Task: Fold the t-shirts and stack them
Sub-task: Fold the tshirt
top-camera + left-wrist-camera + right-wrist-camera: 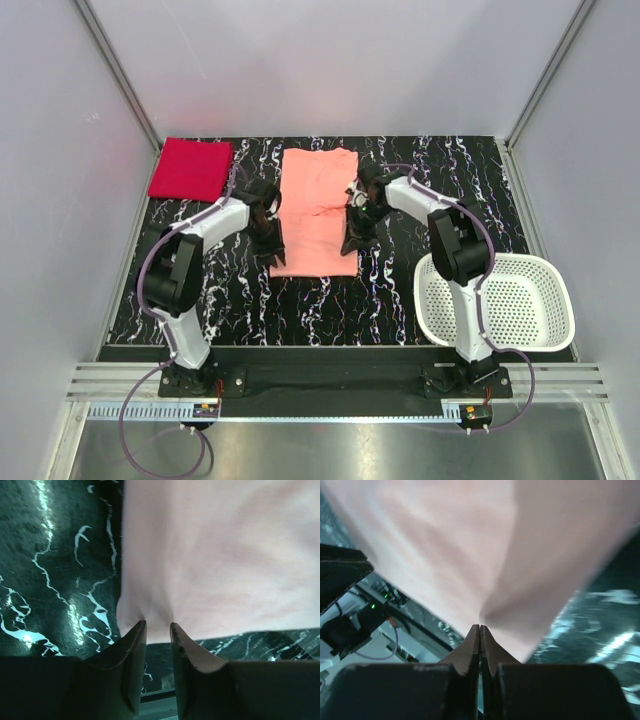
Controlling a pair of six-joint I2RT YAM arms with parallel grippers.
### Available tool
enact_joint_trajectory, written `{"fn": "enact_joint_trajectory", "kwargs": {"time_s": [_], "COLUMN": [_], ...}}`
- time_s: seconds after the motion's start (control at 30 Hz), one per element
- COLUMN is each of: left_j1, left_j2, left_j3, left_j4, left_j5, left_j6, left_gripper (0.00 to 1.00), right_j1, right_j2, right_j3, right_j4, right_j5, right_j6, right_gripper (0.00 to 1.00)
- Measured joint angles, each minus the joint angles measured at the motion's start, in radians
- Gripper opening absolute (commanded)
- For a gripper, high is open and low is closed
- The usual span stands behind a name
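The pink tee (318, 205) is clamped at one side by the right gripper; the left gripper (157, 626) is open at the opposite side. The red tee (190, 168) is seen folded, well apart.

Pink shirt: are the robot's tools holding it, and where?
Only one is. The left tool is open over the pink shirt near its left edge; the right tool pinches it by its right edge.

The salmon t-shirt (470, 540) is blurred and cropped in the right wrist view, its corner probably hidden between the right gripper's (479, 627) fingers.
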Motion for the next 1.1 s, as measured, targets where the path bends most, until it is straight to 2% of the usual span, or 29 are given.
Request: {"fn": "enact_joint_trajectory", "kwargs": {"time_s": [0.17,0.3,0.5,0.77,0.9,0.93,1.1], "left_j1": [-0.022,-0.030,-0.019,0.007,0.007,0.004,-0.032], "left_j2": [-0.079,-0.054,0.071,0.048,0.025,0.018,-0.050], "left_j3": [0.001,0.005,-0.031,-0.064,-0.071,-0.071,-0.069], "left_j4": [0.024,0.068,0.111,0.129,0.106,0.097,0.047], "left_j5": [0.043,0.107,0.145,0.158,0.121,0.112,0.143], "left_j6": [-0.009,-0.024,-0.026,0.005,0.032,0.039,0.045], "left_gripper": [0.34,0.33,0.30,0.31,0.37,0.41,0.42], "right_j1": [0.112,0.150,0.099,-0.018,-0.061,-0.063,-0.023], "right_j2": [-0.014,0.001,0.040,-0.029,-0.074,-0.084,-0.117], "right_j3": [-0.010,-0.045,-0.136,-0.339,-0.382,-0.383,-0.303], "right_j4": [0.037,0.076,0.138,0.259,0.205,0.192,0.099], "right_j5": [-0.111,-0.203,-0.245,-0.318,-0.270,-0.253,-0.202], "right_j6": [0.037,0.057,0.055,-0.002,-0.005,-0.006,-0.003], "right_gripper": [0.02,0.01,0.00,0.00,0.00,0.00,0.00]}}
